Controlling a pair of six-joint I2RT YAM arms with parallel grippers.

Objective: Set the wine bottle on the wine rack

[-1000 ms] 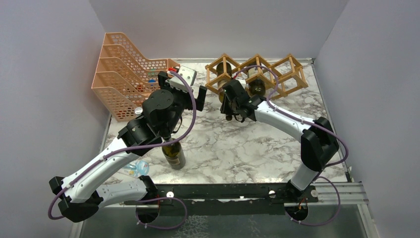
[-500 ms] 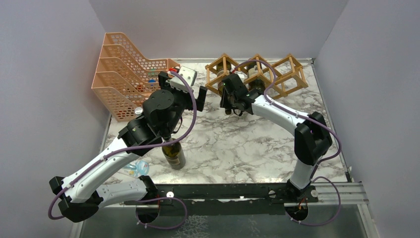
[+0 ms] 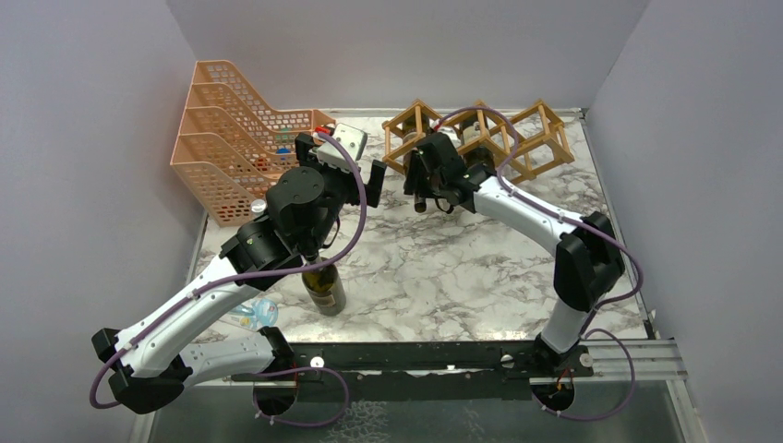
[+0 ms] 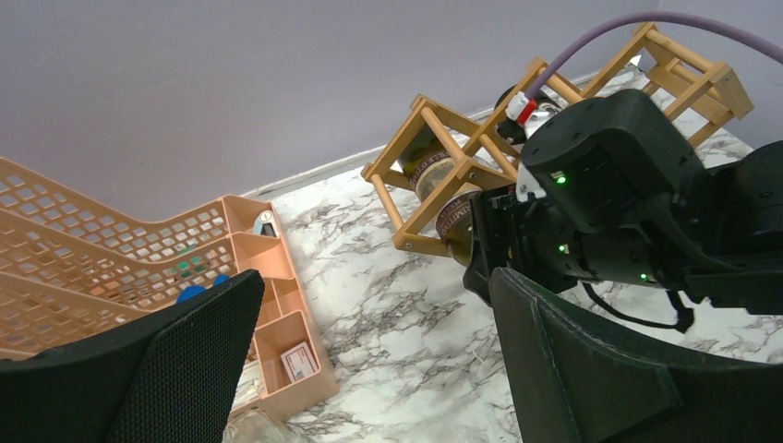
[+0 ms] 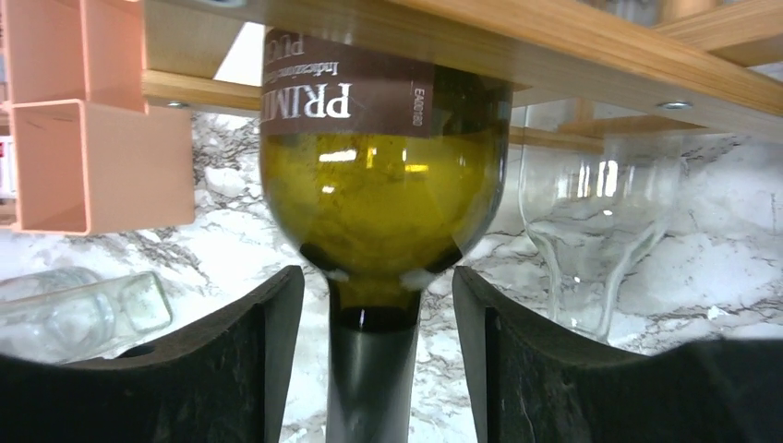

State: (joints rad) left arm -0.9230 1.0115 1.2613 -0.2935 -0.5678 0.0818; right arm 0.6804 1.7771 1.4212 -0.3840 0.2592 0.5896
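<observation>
two arms over the marble table (image 3: 462,277). nearest the bases, a second dark bottle (image 3: 325,288) stands upright, partly hidden under the left arm (image 3: 198,300). a small clear item (image 3: 254,314) lies just beside it on the left.

further in, left jaws are spread wide with nothing between them, hanging above the table and facing the rack. their fingers (image 4: 198,360) frame the wrist view.

right jaws sit just in front of the rack's left end, released. the fingers (image 5: 249,360) stand either side of the wine bottle (image 5: 383,185) neck, with a visible gap on each side and no contact.

wine bottle lies on its side, neck toward the right wrist, labelled body under a slat of the wine rack (image 5: 600,46). it is in the left diamond cell. another labelled bottle (image 4: 432,168) lies just beside it in the middle diamond cell. a clear glass (image 5: 591,212) shows just right of the wine bottle, behind the slats.

far back left by the wall: orange mesh tray (image 3: 226,138), apart from the rack.
</observation>
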